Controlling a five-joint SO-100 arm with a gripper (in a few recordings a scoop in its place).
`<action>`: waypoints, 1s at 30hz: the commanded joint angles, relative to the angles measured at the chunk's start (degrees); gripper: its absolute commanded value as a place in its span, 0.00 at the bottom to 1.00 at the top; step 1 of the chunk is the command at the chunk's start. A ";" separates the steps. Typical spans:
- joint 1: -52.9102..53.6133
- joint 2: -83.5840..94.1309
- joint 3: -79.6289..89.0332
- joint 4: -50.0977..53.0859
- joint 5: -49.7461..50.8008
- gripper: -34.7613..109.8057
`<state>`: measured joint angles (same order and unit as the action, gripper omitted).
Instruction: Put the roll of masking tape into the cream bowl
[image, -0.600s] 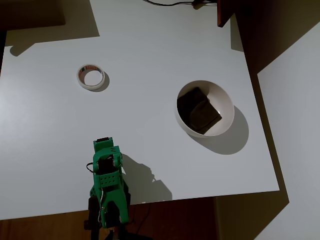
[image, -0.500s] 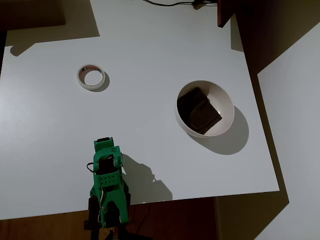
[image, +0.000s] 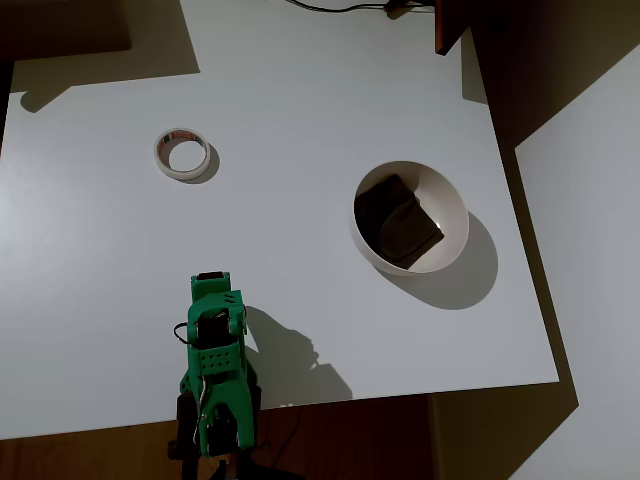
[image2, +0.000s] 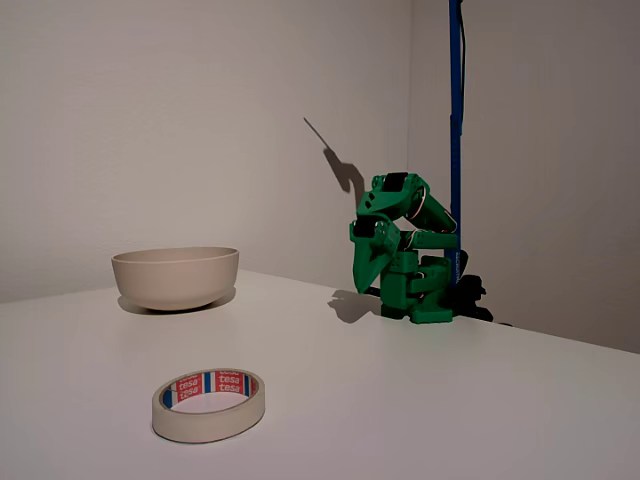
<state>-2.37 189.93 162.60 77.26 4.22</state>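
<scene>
**Folded at the counter edge, tape untouched**

Since half a second ago, only my green arm has shifted, its top edging a touch away from the counter's near edge in the overhead view; tape and bowl lie where they lay.

My green two-finger pincer (image2: 368, 268) hangs folded close against my base, its tip pointing down just above the white counter (image: 300, 120). From the fixed view the fingers look drawn together, but they are seen edge-on and I cannot tell for sure whether they are shut or slightly parted. It grips nothing. In the overhead view my green arm (image: 216, 340) sits at the lower left, by the counter's near edge.

The small flat ring of off-white masking tape (image: 182, 154) lies flat on the counter, well apart from me, toward the upper left in the overhead view. In the fixed view the same roll (image2: 209, 403) sits nearest the camera (its inner core printed in red and blue bands).

The large round cream-white bowl (image: 455, 215) stands upright on the counter toward the right in the overhead view, well apart from the tape. A dark brown folded cloth lies inside it. In the fixed view the bowl (image2: 175, 276) stands at left.

A blue pole (image2: 455, 120) rises behind my base.
</scene>
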 joint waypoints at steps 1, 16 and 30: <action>0.18 -8.53 -11.60 -2.99 1.58 0.18; -1.76 -42.19 -45.00 4.31 5.19 0.18; 9.05 -85.43 -81.39 6.33 1.49 0.18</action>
<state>4.83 112.32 95.98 81.12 5.89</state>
